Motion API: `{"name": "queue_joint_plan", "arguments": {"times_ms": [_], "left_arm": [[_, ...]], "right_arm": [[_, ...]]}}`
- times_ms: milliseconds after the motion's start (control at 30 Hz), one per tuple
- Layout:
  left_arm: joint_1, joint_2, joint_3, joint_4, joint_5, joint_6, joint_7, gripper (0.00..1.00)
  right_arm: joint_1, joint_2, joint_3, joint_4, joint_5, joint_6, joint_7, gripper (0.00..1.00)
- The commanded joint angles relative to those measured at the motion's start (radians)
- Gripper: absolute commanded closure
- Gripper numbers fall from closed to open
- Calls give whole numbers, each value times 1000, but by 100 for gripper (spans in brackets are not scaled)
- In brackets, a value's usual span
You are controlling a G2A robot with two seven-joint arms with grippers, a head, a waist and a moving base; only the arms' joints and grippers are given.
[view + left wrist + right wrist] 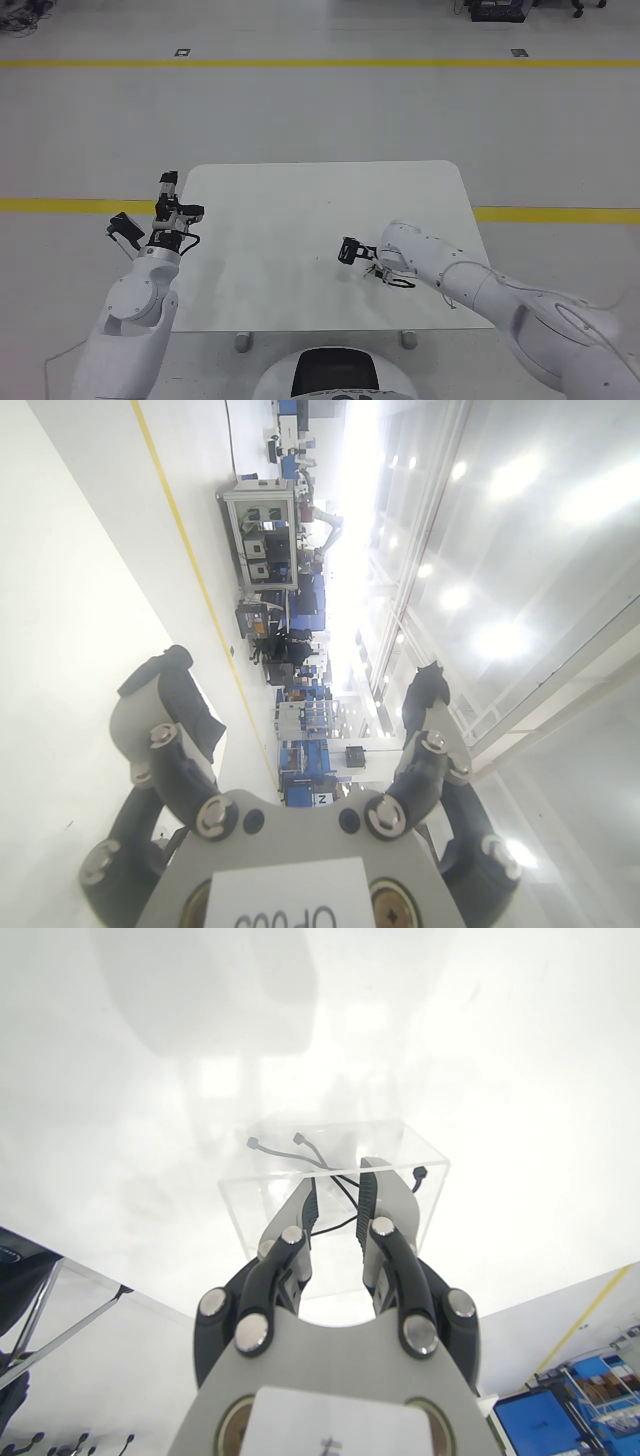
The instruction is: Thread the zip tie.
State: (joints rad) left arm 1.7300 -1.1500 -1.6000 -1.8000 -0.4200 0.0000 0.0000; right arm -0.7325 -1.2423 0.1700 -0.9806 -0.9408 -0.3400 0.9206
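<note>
I see the right gripper low over the white rectangular table, towards its right side. In the right wrist view its fingers are a little apart, not clenched, and their tips are at the open side of a small clear plastic box that stands on the table. Several thin black plastic zip ties lie in this box, with their square heads spread apart. One strand runs between the two fingers, but I cannot tell if a pad touches it. The left gripper is at the left edge of the table, well apart from the box. It is spread wide and carries nothing.
</note>
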Motion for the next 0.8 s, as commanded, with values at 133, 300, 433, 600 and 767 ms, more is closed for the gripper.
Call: {"name": "queue_joint_plan", "arguments": {"times_ms": [133,300,433,600,767], "left_arm": [[0,0,0,0,0,0,0,0],[0,0,0,0,0,0,0,0],[0,0,0,0,0,0,0,0],[0,0,0,0,0,0,0,0],[0,0,0,0,0,0,0,0]], "right_arm": [[1,-12,0,17,29,0,19,78],[2,-16,0,22,46,0,34,77],[4,-14,0,14,56,0,42,76],[6,0,0,-13,60,0,39,77],[4,14,0,-34,57,0,22,77]]}}
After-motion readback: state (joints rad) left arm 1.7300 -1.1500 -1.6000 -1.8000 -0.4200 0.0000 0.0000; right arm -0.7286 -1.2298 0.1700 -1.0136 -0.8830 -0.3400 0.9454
